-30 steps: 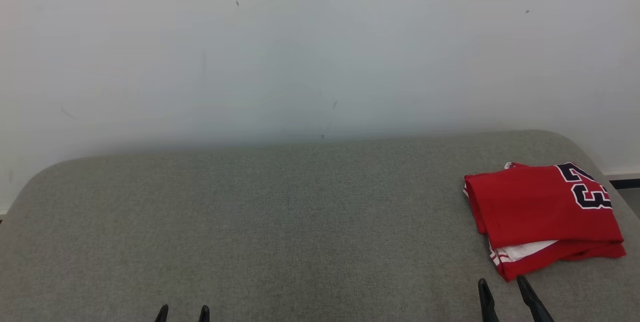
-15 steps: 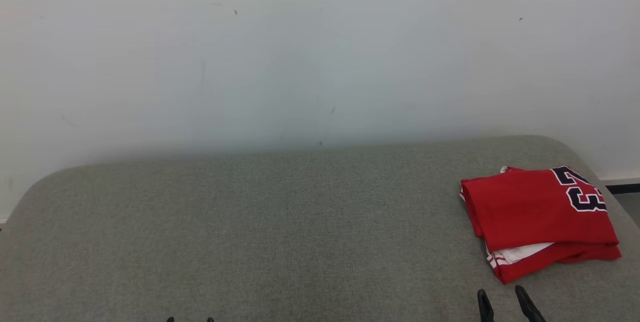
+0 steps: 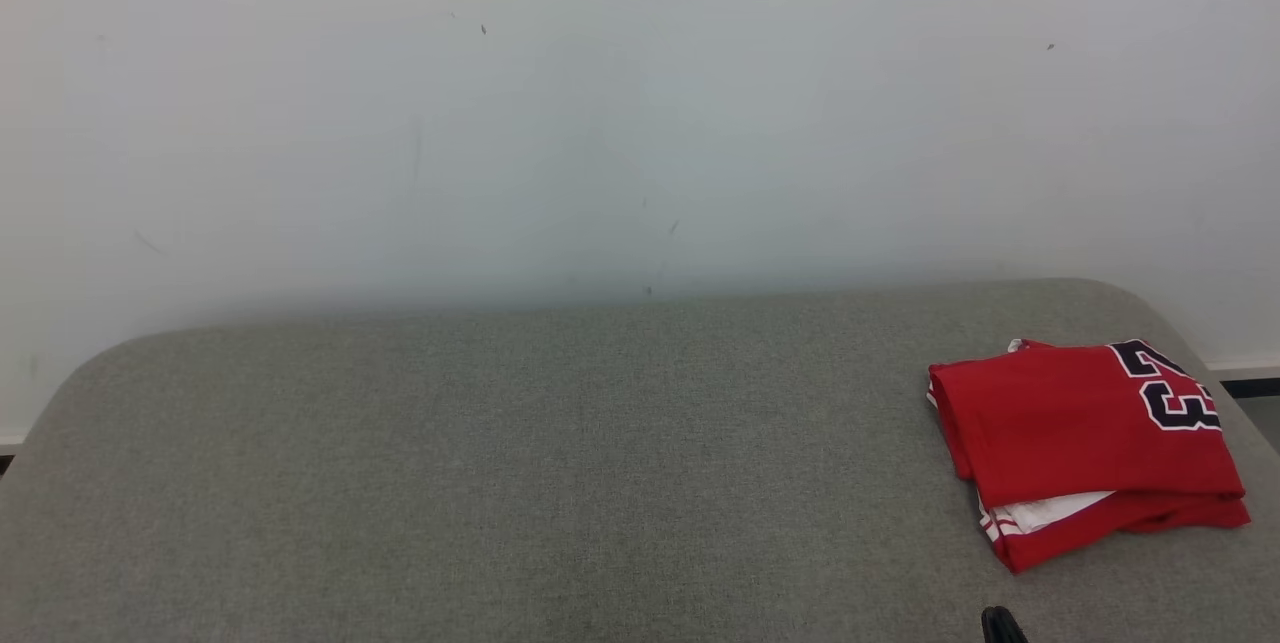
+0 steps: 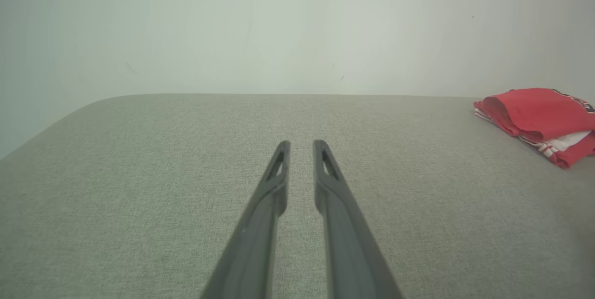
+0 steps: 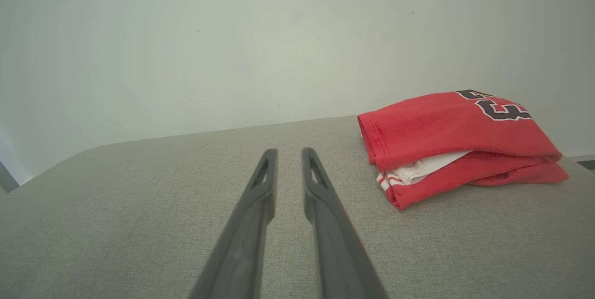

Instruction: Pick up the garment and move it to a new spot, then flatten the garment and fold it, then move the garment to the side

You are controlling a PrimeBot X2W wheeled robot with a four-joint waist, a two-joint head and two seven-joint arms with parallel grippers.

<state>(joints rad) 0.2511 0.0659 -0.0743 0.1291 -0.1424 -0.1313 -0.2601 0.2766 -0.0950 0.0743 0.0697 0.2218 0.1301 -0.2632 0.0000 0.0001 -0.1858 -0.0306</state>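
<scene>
Left hand [image 4: 301,143], right hand [image 5: 288,151] slightly parted, gripping nothing, over grey upholstered surface [image 3: 500,473]; folded red jersey [image 3: 1080,433] at its right edge.

folded red garment [image 3: 1080,428], dark numerals showing, right end of grey cushion [image 3: 500,473]

- The left gripper [image 4: 301,143] has two long, slim fingers of matte dark grey, widest at 6 o'clock in its wrist view and tapering toward 12 o'clock.
- Each finger ends in a narrow rounded tip with a long slot cut through just behind it.
- Below each slot a small step marks where the finger thickens.
- The right gripper [image 5: 289,151] has the same build: dark grey, tapered, slotted tips.
- In the head view one of its tips shows as a black rounded nub at 5 o'clock.
</scene>
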